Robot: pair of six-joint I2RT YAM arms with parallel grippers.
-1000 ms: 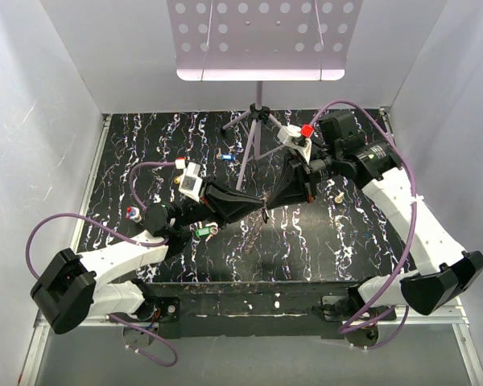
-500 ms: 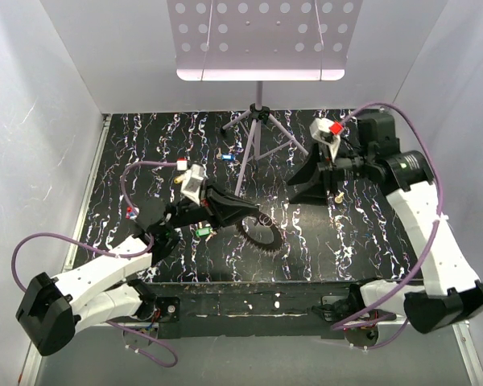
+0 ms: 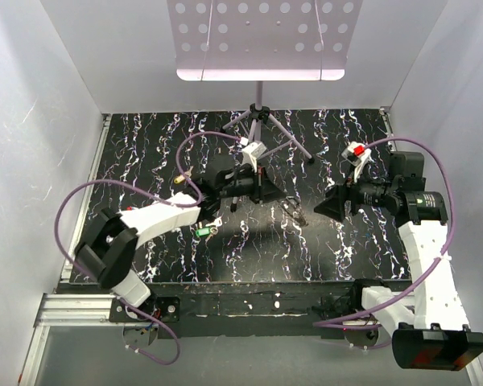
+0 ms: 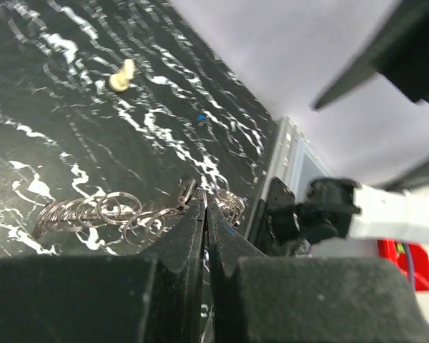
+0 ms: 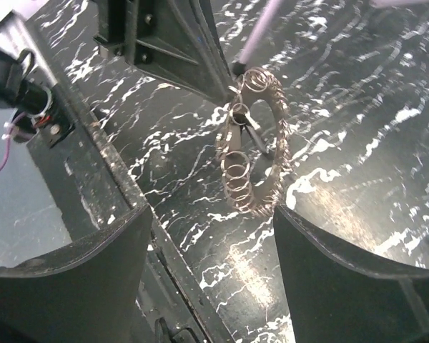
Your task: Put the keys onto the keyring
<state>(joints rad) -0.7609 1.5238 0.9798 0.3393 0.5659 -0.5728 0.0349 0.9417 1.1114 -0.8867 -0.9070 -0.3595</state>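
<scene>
White walls box in a black table w/ white marbling. At the back stands a music stand w/ a perforated tray, its tripod legs on the table.

L arm reaches in toward table centre. L tool has its fingers pressed together, pinching the keyring at its rim. L wrist view: the two black fingers meet in a tight line w/ the small wire loops of the keyring fanning out just past the tips.

R wrist view: keyring hangs on edge, roughly upright, looking like a hoop of small silvery loops w/ an open centre. L tool tip grips it at the upper rim. The lower rim hangs clear of the table.

R arm comes in from the R side. R tool is spread wide, aimed at the keyring but apart from it. Both its fingers frame the bottom of its own view, w/ the keyring beyond them and no contact.

Green-headed key lies flat on the table, near side of the L arm, well apart from the keyring. Small pale key lies on the table beyond the keyring in the L wrist view, also loose.
</scene>
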